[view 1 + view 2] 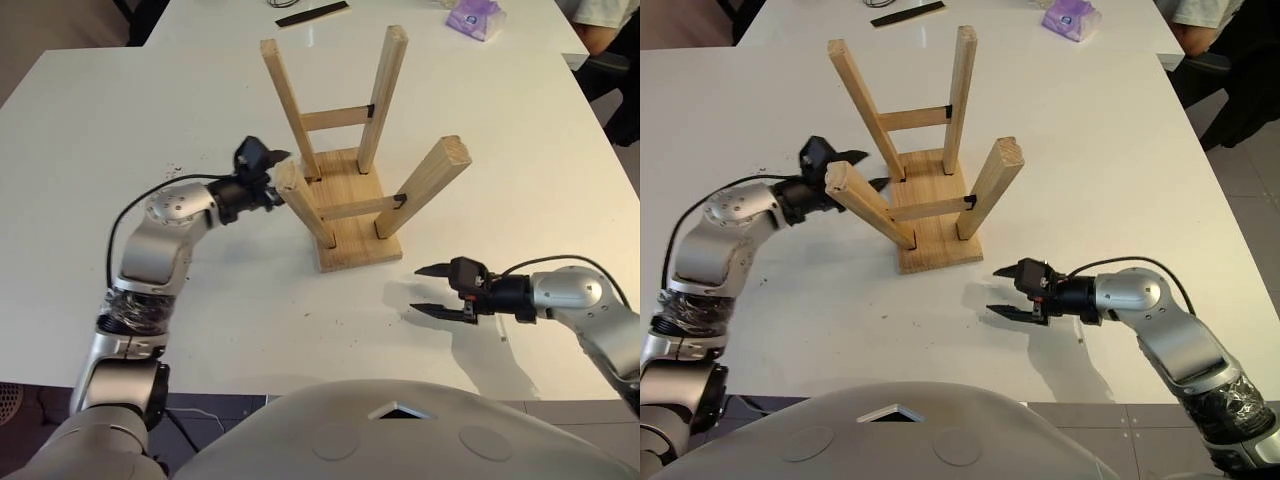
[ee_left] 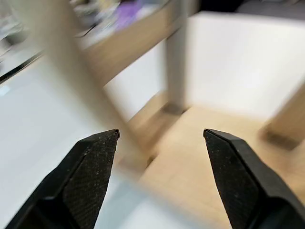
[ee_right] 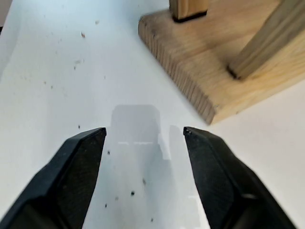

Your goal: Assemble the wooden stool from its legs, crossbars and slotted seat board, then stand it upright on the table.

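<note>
Left gripper (image 2: pixel 161 134) first: jaws spread wide, nothing held. The near-left leg (image 1: pixel 305 205) stands right at its 3 o'clock, and in the wrist view the far-left leg runs slantwise just off one fingertip (image 2: pixel 102 143). I can't tell if they touch.

The stool is upside down. The seat board (image 1: pixel 350 250) lies flat on the table (image 1: pixel 100 150) with its long side running roughly 11 to 5. All four legs point up and splay outward, and that near-left one leans back toward the left claw. The near crossbar (image 1: pixel 358 208) ties it to the near-right leg (image 1: pixel 425 185). The far crossbar (image 1: pixel 335 118) joins the two back legs at 12.

Right gripper (image 1: pixel 416 289): also wide open and empty, low over the table. The board's near corner sits at its 10 o'clock, close but apart.

So the left arm is clearly the nearer one. By my read the build looks done and the flip is what remains. That turns on closing across that slanted leg, with the grip square to its lean.

There's open tabletop at 9 and at 3. The near table edge at 6 is close behind the right claw, so tip it away, toward 12.
</note>
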